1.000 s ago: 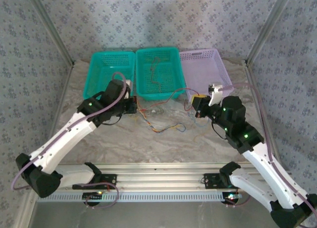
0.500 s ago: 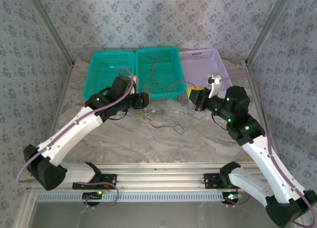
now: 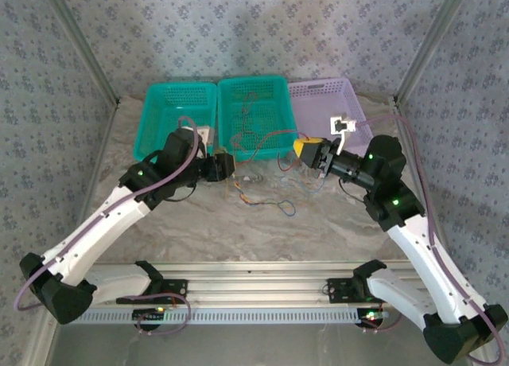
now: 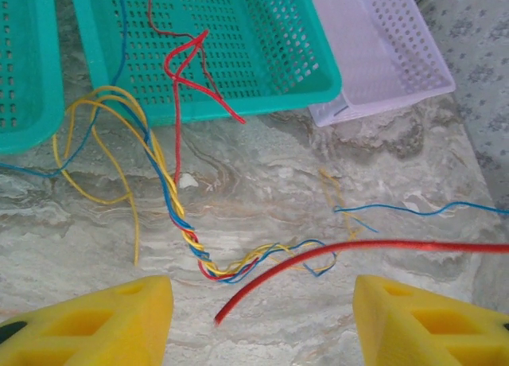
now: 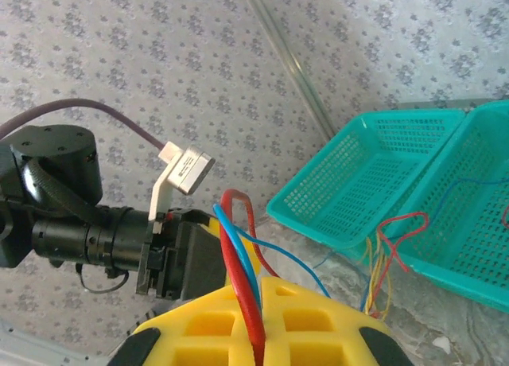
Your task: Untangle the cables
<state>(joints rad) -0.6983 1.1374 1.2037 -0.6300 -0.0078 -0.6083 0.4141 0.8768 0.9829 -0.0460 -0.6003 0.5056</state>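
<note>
From the overhead camera I am seeing the thin, thread-like cables (image 3: 266,200) in red, yellow and blue lying partly on the marbled grey desk (image 3: 334,223) between the two arms. Some strands are trailing up over the front rim of the middle teal plastic mesh basket (image 3: 253,81). That basket is sitting between a second teal mesh basket (image 3: 181,85) and a lilac mesh basket (image 3: 334,103). The left arm (image 3: 119,215) is reaching to just in front of the middle basket, and the right arm (image 3: 398,207) is holding its yellow tip by the lilac one. On the left wrist camera the left jaws are standing wide apart, with one yellow finger (image 4: 95,322) at each lower corner and nothing gripped. A loose red cable (image 4: 318,258) is running across the gap above the desk (image 4: 278,183), and I cannot tell whether it is touching a finger. Beyond it a twisted braid of red, yellow and blue (image 4: 195,247) is lying on the desk and leading up toward the teal basket's rim (image 4: 262,103). On the right wrist camera the right jaws are pressed together, their yellow fingers (image 5: 318,318) pinching a red and a blue strand (image 5: 242,262). More strands are showing by the teal baskets (image 5: 358,183).
</note>
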